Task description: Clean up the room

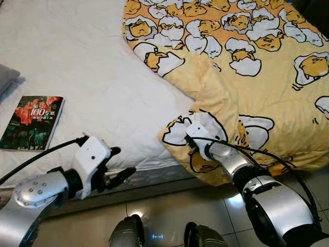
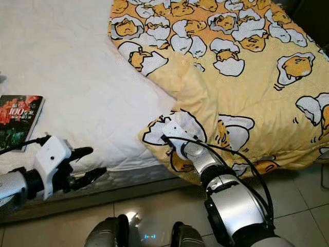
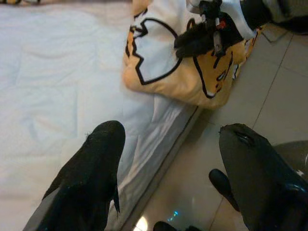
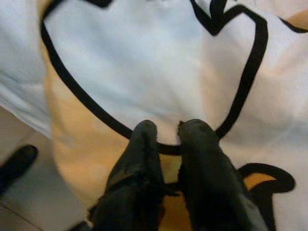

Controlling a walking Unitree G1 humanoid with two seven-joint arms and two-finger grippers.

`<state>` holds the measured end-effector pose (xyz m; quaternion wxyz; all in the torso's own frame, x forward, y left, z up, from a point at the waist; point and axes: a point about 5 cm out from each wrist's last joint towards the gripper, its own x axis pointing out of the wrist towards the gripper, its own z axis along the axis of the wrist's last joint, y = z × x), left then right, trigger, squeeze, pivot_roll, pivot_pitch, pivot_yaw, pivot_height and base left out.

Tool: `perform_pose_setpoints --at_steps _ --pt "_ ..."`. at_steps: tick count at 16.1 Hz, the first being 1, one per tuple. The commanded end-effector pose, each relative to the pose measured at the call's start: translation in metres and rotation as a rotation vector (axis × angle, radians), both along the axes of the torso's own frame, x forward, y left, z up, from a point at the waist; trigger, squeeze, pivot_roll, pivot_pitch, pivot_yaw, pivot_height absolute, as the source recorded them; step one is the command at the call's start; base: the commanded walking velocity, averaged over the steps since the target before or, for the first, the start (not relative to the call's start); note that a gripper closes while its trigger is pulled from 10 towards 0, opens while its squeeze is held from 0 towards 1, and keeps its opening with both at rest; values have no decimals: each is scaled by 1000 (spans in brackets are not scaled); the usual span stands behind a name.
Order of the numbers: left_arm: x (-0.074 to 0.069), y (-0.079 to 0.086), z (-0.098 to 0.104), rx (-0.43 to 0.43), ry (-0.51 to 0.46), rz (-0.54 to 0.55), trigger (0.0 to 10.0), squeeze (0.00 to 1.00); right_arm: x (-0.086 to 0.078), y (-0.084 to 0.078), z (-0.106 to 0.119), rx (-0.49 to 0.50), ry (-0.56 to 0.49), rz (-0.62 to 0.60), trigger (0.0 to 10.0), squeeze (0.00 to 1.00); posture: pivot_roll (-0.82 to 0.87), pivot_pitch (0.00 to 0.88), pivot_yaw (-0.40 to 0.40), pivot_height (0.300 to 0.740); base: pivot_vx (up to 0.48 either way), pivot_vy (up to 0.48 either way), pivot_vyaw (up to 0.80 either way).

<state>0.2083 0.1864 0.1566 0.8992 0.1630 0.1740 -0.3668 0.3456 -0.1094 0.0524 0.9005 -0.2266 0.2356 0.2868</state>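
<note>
A yellow quilt (image 1: 247, 77) printed with cartoon eggs covers the right half of the bed, and its near corner hangs over the bed edge. My right gripper (image 4: 168, 132) is at that corner, its fingers (image 3: 197, 41) slightly apart over the fabric. My left gripper (image 1: 123, 162) hovers open at the bed's front edge, left of the quilt corner, holding nothing. In the left wrist view its fingers (image 3: 96, 163) straddle the mattress edge and the floor. A red and dark book (image 1: 33, 122) lies on the white mattress (image 1: 92, 67) at the left.
A grey pillow corner (image 1: 6, 77) shows at the far left of the bed. Glossy tiled floor (image 1: 169, 206) runs along the bed's front edge, where my feet (image 1: 126, 234) stand.
</note>
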Motion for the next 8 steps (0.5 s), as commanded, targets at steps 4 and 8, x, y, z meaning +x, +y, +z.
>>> perform_pose_setpoints --at_steps 4,8 --pt "7 -4 -4 -18 -6 -3 10000 0 -26 20 -10 299 142 285 0 0 182 149 -26 740 0 0 0" --pt "12 -8 -5 -22 -8 -28 10000 0 -40 10 -22 208 196 424 0 0 164 139 -12 740 0 0 0"
